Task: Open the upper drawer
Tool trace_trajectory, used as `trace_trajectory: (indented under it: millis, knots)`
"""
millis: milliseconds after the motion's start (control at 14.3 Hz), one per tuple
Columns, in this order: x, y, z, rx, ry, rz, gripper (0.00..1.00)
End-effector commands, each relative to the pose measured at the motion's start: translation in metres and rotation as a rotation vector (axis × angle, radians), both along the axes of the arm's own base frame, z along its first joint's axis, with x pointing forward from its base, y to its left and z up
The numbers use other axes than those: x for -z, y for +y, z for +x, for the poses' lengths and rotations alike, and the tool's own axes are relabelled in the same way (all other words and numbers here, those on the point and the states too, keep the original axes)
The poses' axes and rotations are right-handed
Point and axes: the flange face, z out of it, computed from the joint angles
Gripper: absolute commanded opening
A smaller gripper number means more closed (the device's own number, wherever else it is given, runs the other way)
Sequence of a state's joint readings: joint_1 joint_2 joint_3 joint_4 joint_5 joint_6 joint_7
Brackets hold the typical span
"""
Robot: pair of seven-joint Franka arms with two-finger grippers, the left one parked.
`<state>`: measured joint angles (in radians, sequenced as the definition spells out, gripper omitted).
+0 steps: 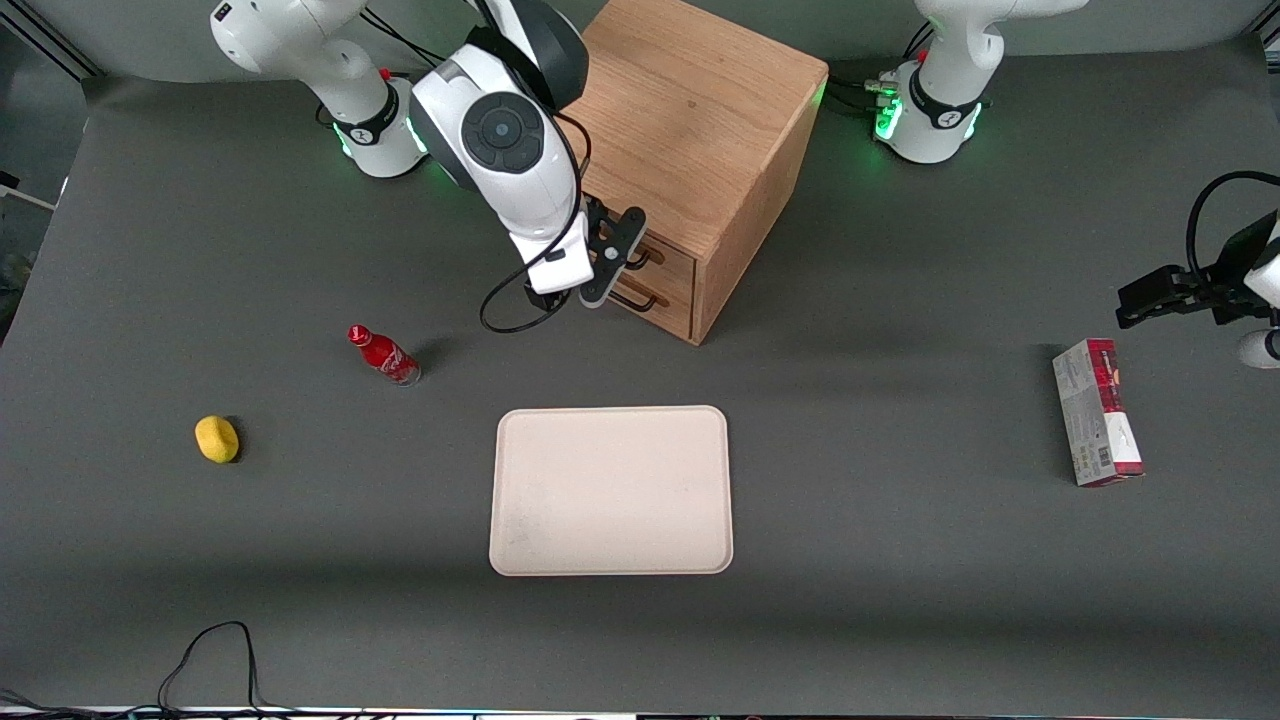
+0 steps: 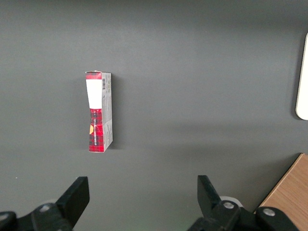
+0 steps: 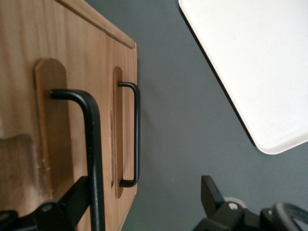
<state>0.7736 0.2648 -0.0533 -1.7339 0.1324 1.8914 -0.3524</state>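
The oak cabinet [image 1: 690, 110] stands at the back of the table. Its upper drawer [image 1: 668, 258] sits flush with the front, with a thin black wire handle [image 3: 92, 154]. My right gripper [image 1: 610, 255] hangs in front of that drawer and is open. The upper handle passes between its fingers [image 3: 77, 197], close against one of them, and the gripper [image 3: 144, 197] holds nothing. Just below is the lower drawer's matching handle [image 3: 137, 134], also flush.
A cream tray [image 1: 610, 490] lies nearer the front camera than the cabinet. A red bottle [image 1: 385, 355] and a yellow object [image 1: 216, 439] lie toward the working arm's end. A red and white box [image 1: 1095, 410] lies toward the parked arm's end.
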Motion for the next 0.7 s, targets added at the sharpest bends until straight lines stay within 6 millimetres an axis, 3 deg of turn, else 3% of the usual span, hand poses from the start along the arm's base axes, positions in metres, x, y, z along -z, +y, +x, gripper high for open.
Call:
trace_trajectory:
  millis: [0, 419, 628]
  knots:
    - [0.008, -0.002, -0.001, -0.022, -0.025, -0.005, 1.00]
    - [0.023, -0.004, 0.004, -0.037, -0.051, -0.036, 1.00]
    - [0.017, -0.005, 0.006, -0.032, -0.058, -0.030, 1.00]
